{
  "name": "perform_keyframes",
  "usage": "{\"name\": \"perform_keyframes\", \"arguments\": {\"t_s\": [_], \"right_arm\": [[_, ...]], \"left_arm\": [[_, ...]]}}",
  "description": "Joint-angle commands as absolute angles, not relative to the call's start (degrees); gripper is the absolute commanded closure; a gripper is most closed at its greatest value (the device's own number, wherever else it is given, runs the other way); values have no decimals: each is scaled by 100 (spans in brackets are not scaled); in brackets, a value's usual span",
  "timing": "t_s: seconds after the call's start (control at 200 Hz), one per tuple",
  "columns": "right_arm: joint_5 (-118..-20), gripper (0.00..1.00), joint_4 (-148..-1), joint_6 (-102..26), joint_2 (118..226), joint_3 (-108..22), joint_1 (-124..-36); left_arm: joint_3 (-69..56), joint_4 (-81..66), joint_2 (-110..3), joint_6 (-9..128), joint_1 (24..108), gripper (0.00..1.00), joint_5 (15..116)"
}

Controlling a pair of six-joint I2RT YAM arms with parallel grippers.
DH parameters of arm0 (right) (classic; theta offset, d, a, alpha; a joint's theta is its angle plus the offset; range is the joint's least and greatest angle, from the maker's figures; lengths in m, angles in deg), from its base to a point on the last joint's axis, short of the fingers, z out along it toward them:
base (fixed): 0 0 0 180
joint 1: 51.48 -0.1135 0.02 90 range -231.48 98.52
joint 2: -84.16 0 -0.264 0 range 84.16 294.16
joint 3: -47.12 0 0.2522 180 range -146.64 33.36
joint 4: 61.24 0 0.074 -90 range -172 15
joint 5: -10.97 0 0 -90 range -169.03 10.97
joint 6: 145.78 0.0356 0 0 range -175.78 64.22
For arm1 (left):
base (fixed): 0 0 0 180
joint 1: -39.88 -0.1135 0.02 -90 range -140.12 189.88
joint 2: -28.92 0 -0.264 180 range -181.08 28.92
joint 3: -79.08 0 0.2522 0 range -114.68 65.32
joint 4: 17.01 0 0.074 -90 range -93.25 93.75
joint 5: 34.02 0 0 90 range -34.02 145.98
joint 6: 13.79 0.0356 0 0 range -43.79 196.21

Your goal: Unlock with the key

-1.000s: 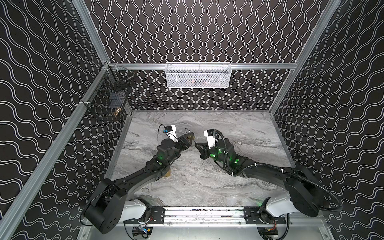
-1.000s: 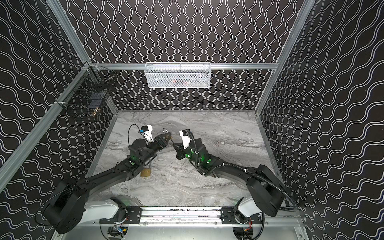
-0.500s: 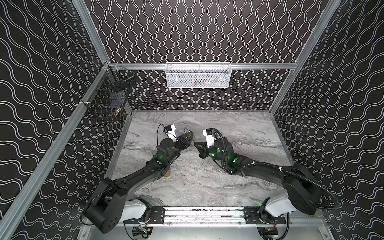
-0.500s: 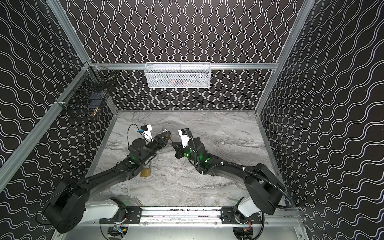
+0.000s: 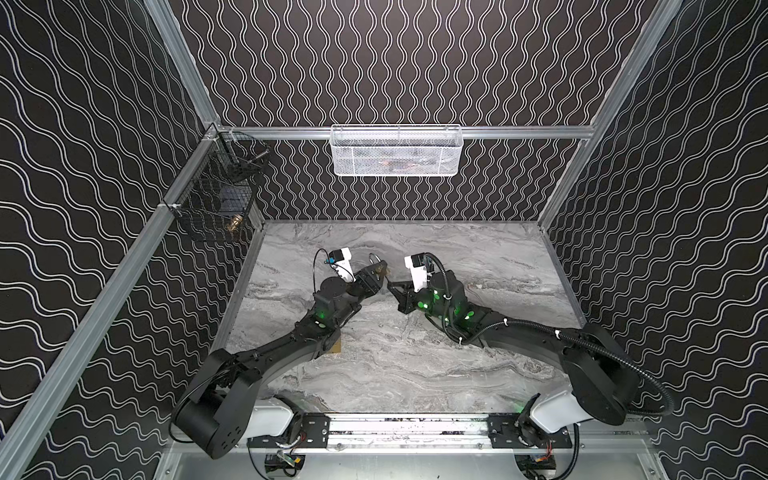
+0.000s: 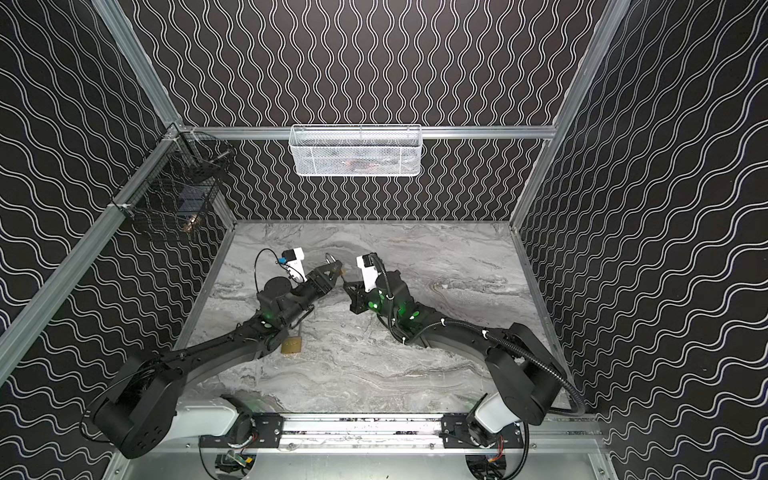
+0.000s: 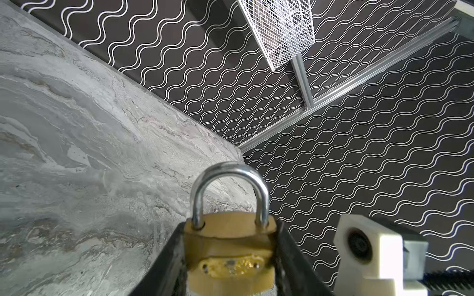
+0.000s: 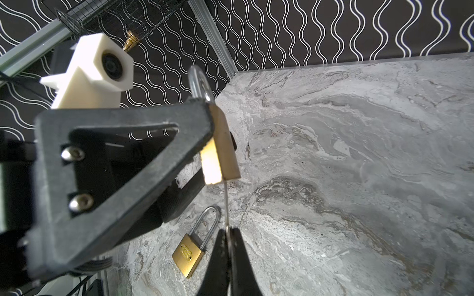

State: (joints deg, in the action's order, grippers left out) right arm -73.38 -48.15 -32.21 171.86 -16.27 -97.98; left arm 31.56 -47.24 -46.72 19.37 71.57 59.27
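Observation:
My left gripper (image 7: 230, 256) is shut on a brass padlock (image 7: 230, 246), one finger on each side of its body. The silver shackle (image 7: 229, 184) stands closed above the fingers. In both top views this gripper (image 5: 376, 272) holds the padlock above the middle of the marble table. My right gripper (image 8: 227, 230) is shut on the key (image 8: 225, 202), a thin blade seen edge-on. The blade's tip meets the bottom face of the held padlock (image 8: 223, 143). How deep it sits there I cannot tell. In a top view the right gripper (image 5: 392, 286) is just right of the left one.
A second brass padlock (image 8: 189, 252) lies flat on the table (image 5: 478, 266), partly under my left arm (image 6: 292, 345). A white mesh basket (image 5: 395, 149) hangs on the back wall. A black wire basket (image 5: 216, 203) hangs on the left wall.
My right gripper has moved a little to the left and back, bringing the key closer to the padlock. The left gripper has stayed almost still.

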Motion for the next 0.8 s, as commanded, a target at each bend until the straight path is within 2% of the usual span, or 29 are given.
{"name": "perform_keyframes", "arguments": {"t_s": [0.0, 0.32, 0.46, 0.586, 0.796], "right_arm": [[-7270, 100, -4573, -3143, 17210, -1717, -9798], [-7552, 100, -4665, -3303, 16892, -1681, -9655], [-7622, 100, -4542, -3273, 16918, -1633, -9657], [-7667, 100, -4340, -3155, 16975, -1516, -9661], [-7928, 100, -4143, -2948, 17160, -1437, -9776]], "left_arm": [[3080, -5115, -4689, 1876, 7157, 99, 6581], [2967, -4306, -4721, 2124, 7154, 100, 6925], [3129, -4537, -4776, 1866, 7166, 100, 7024], [3146, -4571, -4736, 1563, 7205, 100, 6780], [2783, -3276, -4839, 838, 7526, 100, 5959]]}}
